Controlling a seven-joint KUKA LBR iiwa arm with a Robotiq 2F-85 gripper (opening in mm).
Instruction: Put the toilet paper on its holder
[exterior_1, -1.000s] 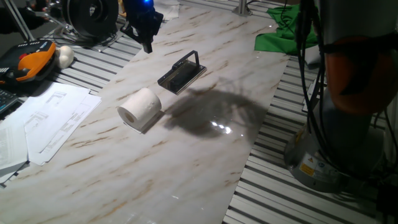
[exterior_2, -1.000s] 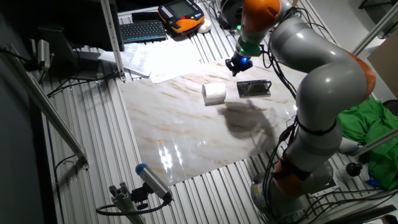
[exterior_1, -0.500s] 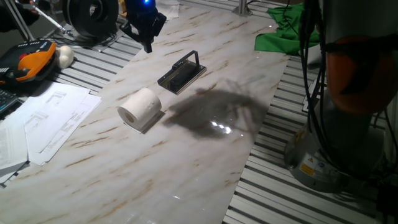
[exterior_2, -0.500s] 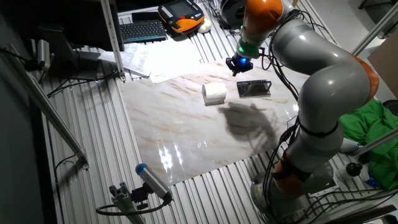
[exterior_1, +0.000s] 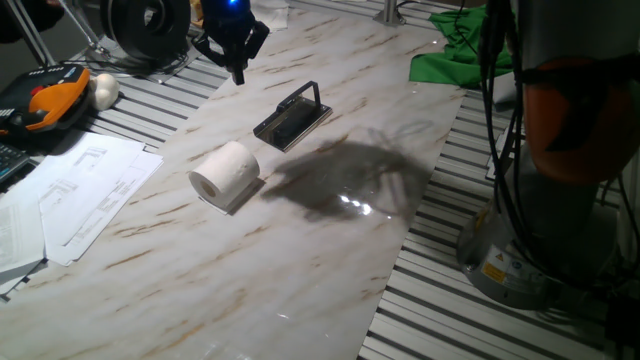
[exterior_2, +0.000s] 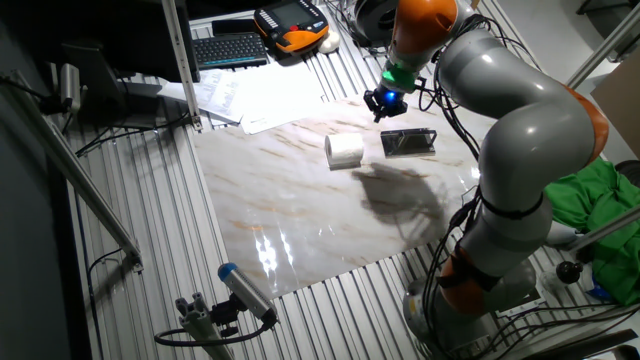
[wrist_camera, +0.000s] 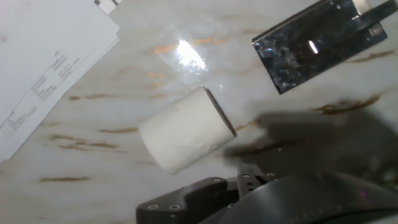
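Note:
The toilet paper (exterior_1: 225, 173) is a white roll lying on its side on the marble tabletop; it also shows in the other fixed view (exterior_2: 344, 150) and in the hand view (wrist_camera: 186, 127). The holder (exterior_1: 292, 116), a dark flat base with a thin bar, sits just beyond the roll and apart from it, and shows too in the other fixed view (exterior_2: 408, 142) and the hand view (wrist_camera: 317, 43). My gripper (exterior_1: 238, 72) hangs above the table's far edge, behind both. Its fingers look shut and hold nothing.
Loose papers (exterior_1: 80, 190) lie left of the roll. An orange and black pendant (exterior_1: 45, 100), a small white ball (exterior_1: 103, 90) and a black spool (exterior_1: 150, 30) stand at the back left. A green cloth (exterior_1: 455, 50) lies at the back right. The arm's base (exterior_1: 530, 250) stands at the right.
My gripper has shifted very slightly at the table's far edge, and the arm's shadow has moved a little. The roll and the holder have not moved.

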